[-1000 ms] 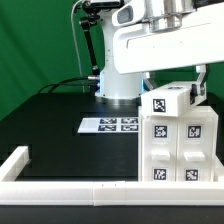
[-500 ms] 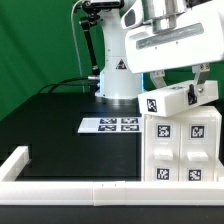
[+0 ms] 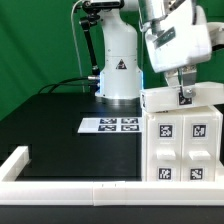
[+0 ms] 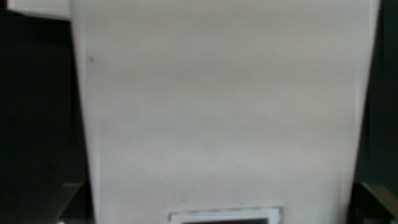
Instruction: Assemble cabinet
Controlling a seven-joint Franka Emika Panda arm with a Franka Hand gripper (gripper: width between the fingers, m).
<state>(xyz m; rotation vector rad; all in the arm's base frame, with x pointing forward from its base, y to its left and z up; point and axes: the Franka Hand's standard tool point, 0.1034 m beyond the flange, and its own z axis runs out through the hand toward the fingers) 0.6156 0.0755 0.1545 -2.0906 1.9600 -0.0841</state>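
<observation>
The white cabinet body stands at the exterior view's right, with several black-and-white tags on its front. A white top piece lies level across the body's top. My gripper reaches down onto this piece from above, its fingers closed around the piece's edge by a small tag. In the wrist view the white piece fills nearly the whole picture, with a tag's edge at one end. My fingertips show dark at the bottom corners there.
The marker board lies flat on the black table in the middle. A long white border rail runs along the near edge and turns up at the exterior view's left. The arm's white base stands behind.
The top piece was held tilted above the cabinet body. It has swung level, and my gripper has turned and moved toward the exterior view's right.
</observation>
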